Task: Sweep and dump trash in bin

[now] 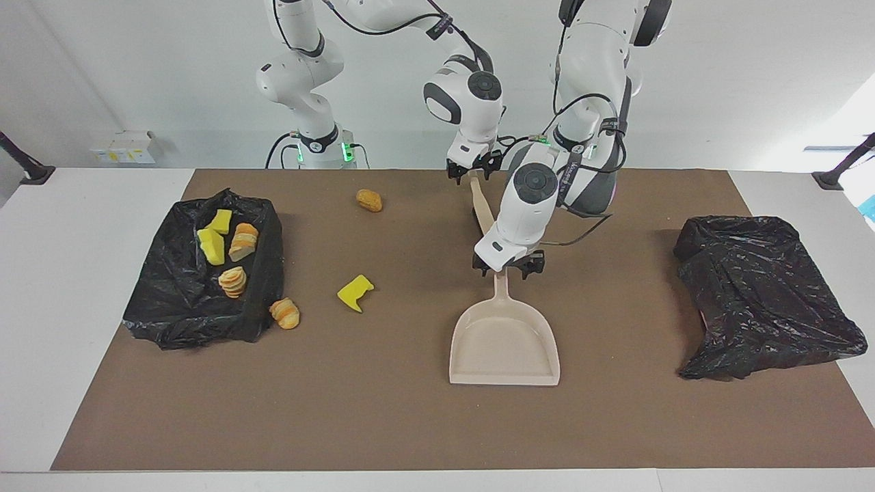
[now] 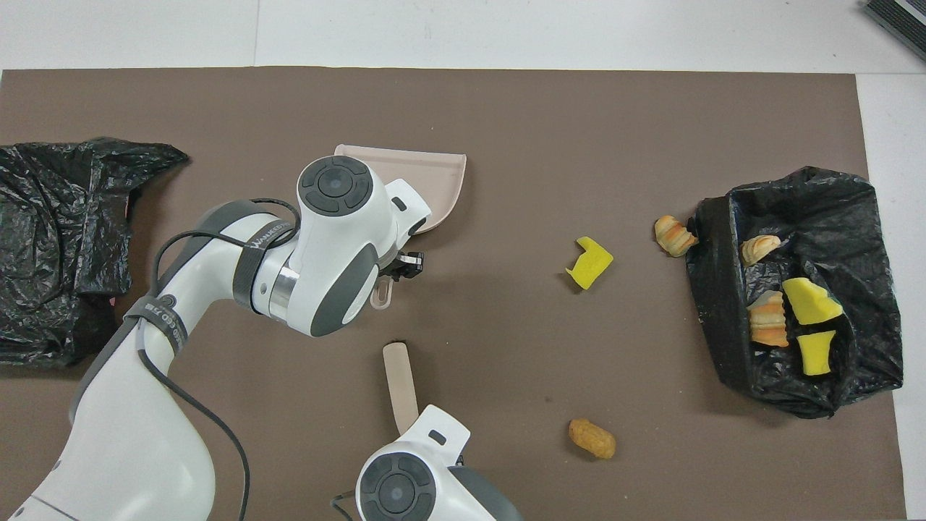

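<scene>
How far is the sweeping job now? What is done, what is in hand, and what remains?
Done: four pieces lie in the black bin. In hand: the left tool is at the handle of the dustpan, the right tool at the handle of the brush. Left: the bread piece beside the bin, the yellow chunk and the golden lump lie loose on the mat.
</scene>
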Robot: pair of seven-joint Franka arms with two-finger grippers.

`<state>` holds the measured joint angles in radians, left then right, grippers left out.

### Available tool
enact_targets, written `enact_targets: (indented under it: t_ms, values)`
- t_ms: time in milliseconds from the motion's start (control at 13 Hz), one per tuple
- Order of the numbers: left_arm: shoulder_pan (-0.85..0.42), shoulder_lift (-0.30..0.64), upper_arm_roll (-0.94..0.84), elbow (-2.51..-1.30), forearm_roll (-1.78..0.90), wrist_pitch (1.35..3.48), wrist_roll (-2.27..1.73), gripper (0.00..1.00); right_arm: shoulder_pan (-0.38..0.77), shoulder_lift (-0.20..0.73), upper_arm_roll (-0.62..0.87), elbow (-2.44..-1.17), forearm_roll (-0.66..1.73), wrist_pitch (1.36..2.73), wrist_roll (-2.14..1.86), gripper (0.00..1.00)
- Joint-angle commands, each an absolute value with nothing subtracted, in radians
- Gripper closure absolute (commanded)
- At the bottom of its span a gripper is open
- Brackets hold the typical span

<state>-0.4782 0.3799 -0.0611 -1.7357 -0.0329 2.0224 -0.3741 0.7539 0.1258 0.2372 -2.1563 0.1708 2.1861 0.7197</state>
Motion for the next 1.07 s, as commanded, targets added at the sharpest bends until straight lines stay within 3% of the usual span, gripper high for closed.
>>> enact_targets:
  t_ms: [0,153,383,613,997]
  values:
    - [-0.476,0.357,-0.051,-1.730,-0.034,2.002,-0.370,1.00,0.747,0.101,0.238,-2.186,0.201,2.207,0.686,0.73]
    - [-0.459,0.347,-0.048,-1.710,-0.028,1.988,-0.364,1.00,0.746,0.107,0.238,-2.175,0.213,2.209,0.687,1.00]
    - [-0.431,0.347,-0.040,-1.652,-0.025,1.904,-0.261,1.00,0.747,0.110,0.236,-2.155,0.215,2.207,0.747,1.00]
    - [-0.396,0.327,-0.040,-1.638,-0.021,1.827,-0.082,1.00,0.738,0.046,0.232,-2.154,0.215,2.188,0.851,1.00]
    - [-0.368,0.296,-0.032,-1.641,0.053,1.712,0.289,1.00,0.579,-0.147,0.229,-2.161,0.190,1.939,0.839,1.00]
